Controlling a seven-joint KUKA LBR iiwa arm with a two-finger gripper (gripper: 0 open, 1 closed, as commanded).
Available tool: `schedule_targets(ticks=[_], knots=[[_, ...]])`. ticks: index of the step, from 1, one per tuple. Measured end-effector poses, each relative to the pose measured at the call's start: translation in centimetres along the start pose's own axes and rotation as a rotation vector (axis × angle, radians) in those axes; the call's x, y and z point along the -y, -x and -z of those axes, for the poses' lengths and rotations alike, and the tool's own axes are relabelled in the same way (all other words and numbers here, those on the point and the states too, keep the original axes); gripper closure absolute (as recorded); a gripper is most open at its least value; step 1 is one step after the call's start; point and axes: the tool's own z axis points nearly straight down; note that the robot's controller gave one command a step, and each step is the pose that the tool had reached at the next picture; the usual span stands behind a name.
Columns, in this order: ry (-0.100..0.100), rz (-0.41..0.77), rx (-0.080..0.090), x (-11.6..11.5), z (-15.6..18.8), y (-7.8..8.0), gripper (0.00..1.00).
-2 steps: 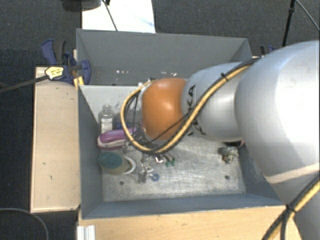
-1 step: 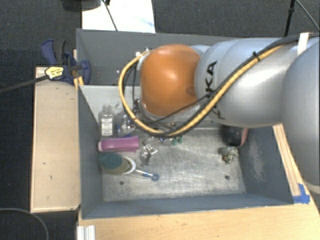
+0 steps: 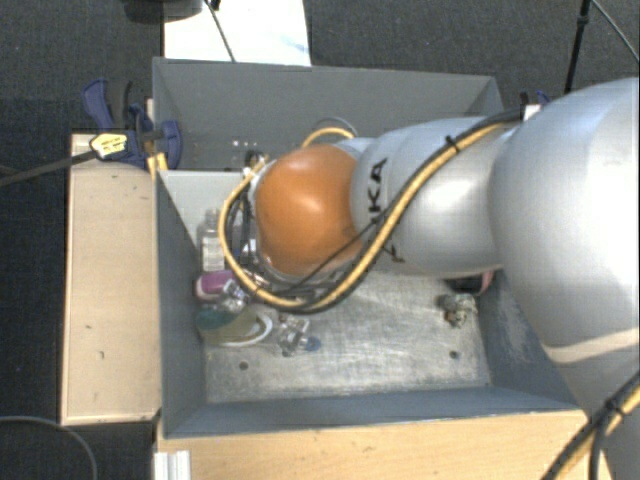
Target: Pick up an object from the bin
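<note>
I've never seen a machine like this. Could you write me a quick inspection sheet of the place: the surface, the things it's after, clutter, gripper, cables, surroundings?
Surface: grey bin floor, scuffed, bare in the middle.
Job's things: purple thing and teal-and-white thing heaped at the left wall; small metal piece alone at the right.
Clutter: blue clamp at the bin's back left corner, orange device behind the bin.
Grippers: the gripper is low over the left heap, mostly hidden under the orange cover; no thing seen in it.
Cables: yellow-and-black cable runs along the arm and loops round the cover.
Surroundings: white sheet behind the bin, dark floor.
</note>
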Motion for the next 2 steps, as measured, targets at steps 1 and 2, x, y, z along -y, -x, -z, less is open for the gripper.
schedule_targets(ticks=[1, 2], knots=[[0.003, -0.004, -0.002, -0.1, -0.1, 0.0, 1.00], [0.001, 0.002, -0.001, -0.4, 12.4, -0.8, 1.00]])
